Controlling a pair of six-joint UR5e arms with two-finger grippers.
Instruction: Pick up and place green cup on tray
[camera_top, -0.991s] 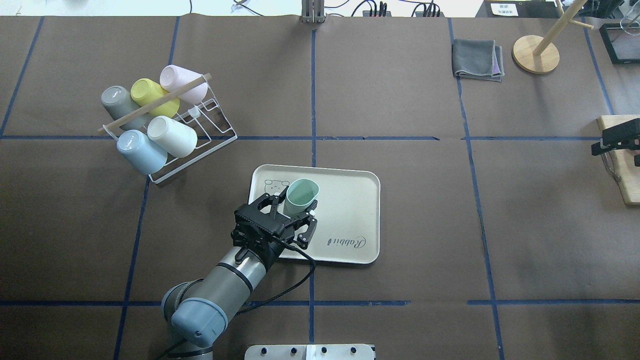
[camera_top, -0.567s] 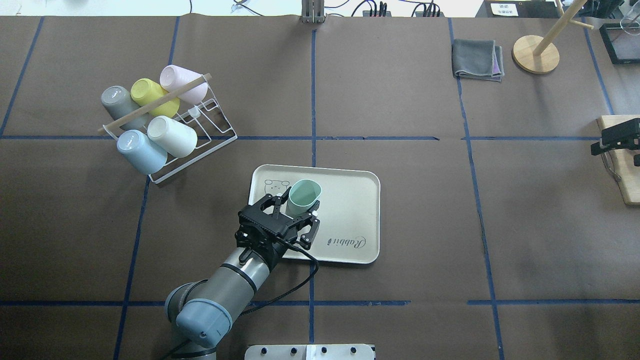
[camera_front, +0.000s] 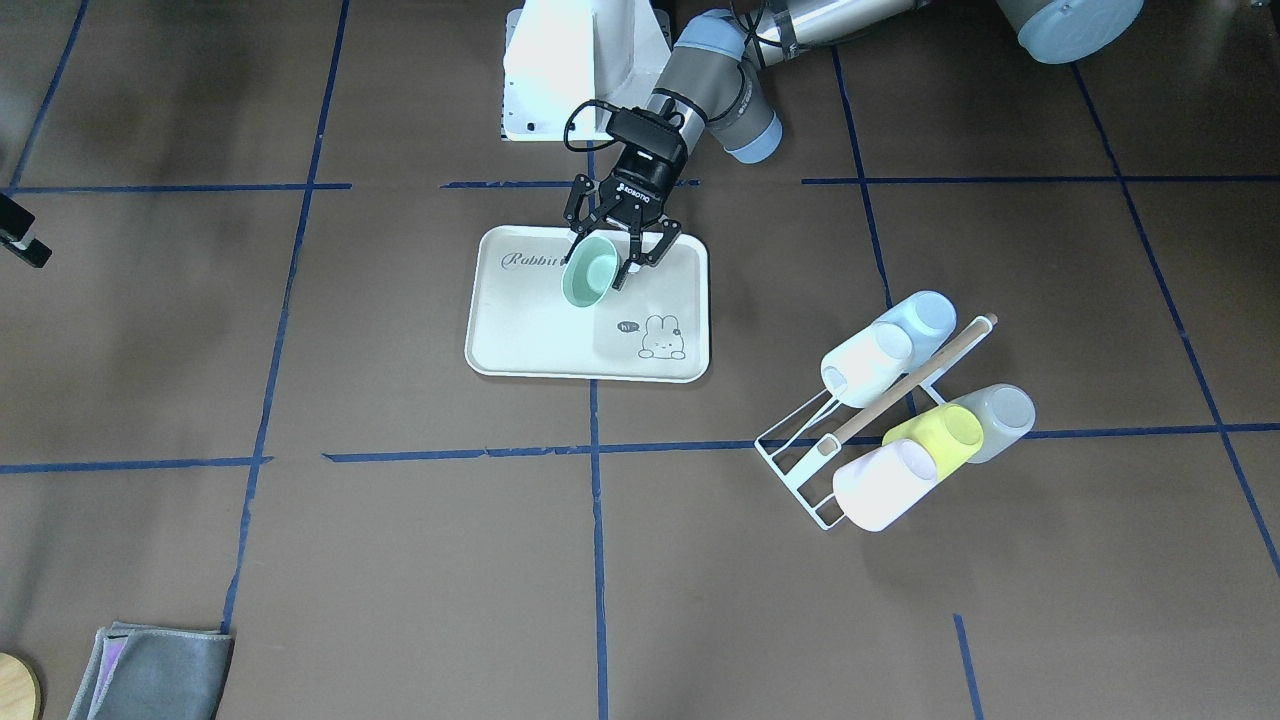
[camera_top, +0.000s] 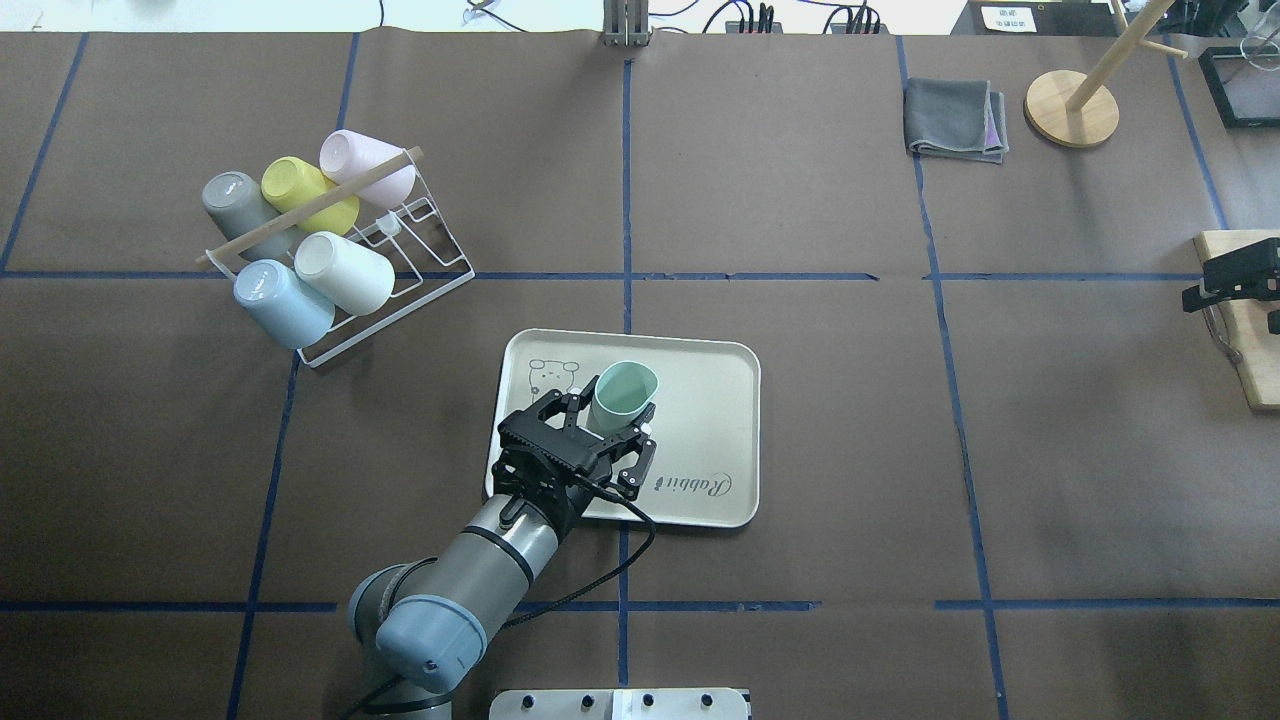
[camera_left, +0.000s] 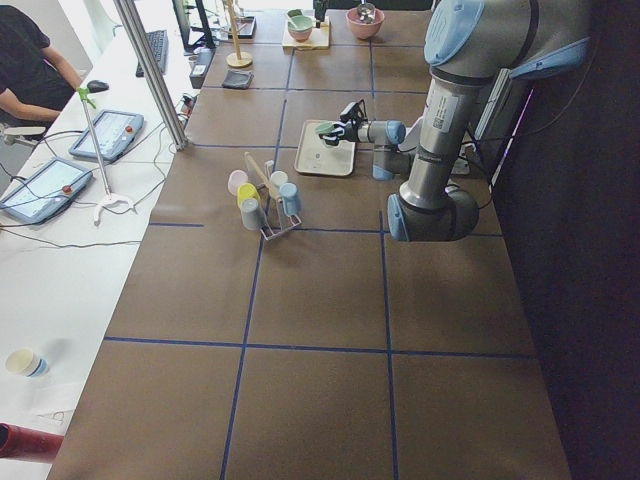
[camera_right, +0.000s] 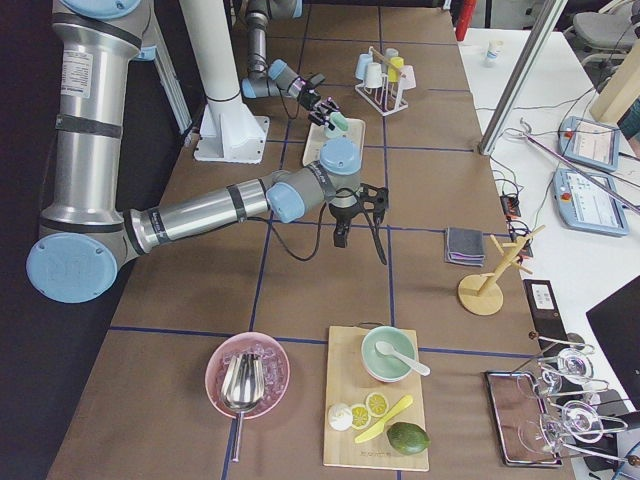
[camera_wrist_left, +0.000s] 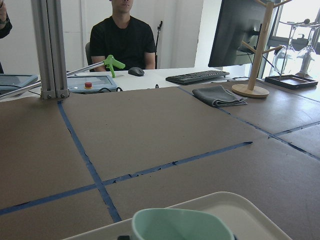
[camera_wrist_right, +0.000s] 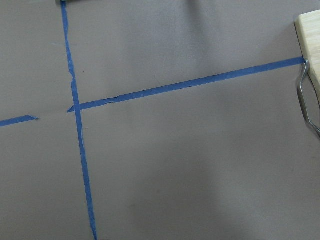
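The green cup (camera_top: 622, 393) is a pastel mint tumbler, held tilted with its mouth toward the far side, low over the tray (camera_top: 700, 400). My left gripper (camera_top: 612, 420) is shut on the green cup, one finger on each side of its wall. In the front-facing view the green cup (camera_front: 588, 272) hangs over the tray's (camera_front: 530, 330) robot-side half, near the "Rabbit" script. Its rim (camera_wrist_left: 182, 225) fills the bottom of the left wrist view. Whether its base touches the tray is not visible. My right gripper (camera_top: 1235, 275) hovers at the table's far right edge, open and holding nothing.
A white wire rack (camera_top: 400, 260) with several cups lying on it stands left of the tray. A folded grey cloth (camera_top: 955, 120) and a wooden stand (camera_top: 1070, 108) sit at the back right. A wooden board (camera_top: 1245, 330) lies beside the right gripper.
My left arm has carried the green cup a little to the right, further over the tray. The right gripper has not moved.
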